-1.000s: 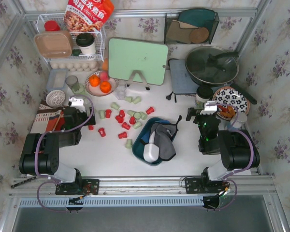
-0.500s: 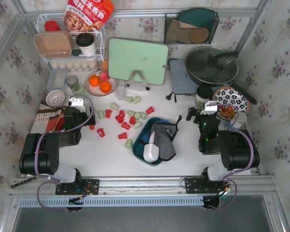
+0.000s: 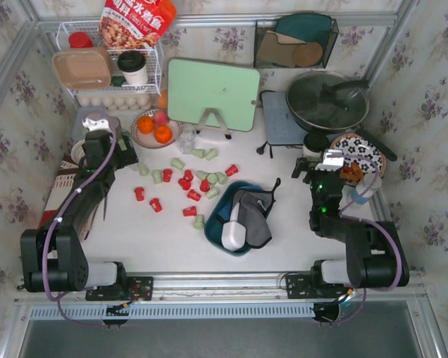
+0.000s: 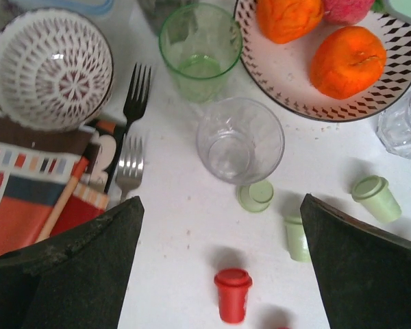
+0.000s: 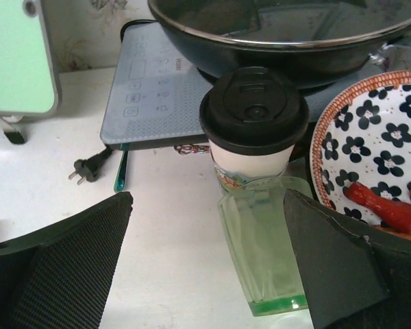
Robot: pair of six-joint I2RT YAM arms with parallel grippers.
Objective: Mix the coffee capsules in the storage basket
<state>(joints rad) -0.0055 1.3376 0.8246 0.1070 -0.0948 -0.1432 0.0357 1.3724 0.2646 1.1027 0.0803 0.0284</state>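
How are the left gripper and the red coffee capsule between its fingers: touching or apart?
Apart. The left wrist view shows bare table between the red coffee capsule and each finger of the left gripper.

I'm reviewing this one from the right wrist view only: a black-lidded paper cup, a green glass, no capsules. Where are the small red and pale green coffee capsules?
Observer: The coffee capsules lie scattered on the white table, left of the dark teal plastic storage basket.
Operator: Any inside the basket?
Observer: None visible; a grey cloth and a white object lie in it.
Operator: And the left gripper?
Observer: The left gripper is open, above the table near a clear glass tumbler.
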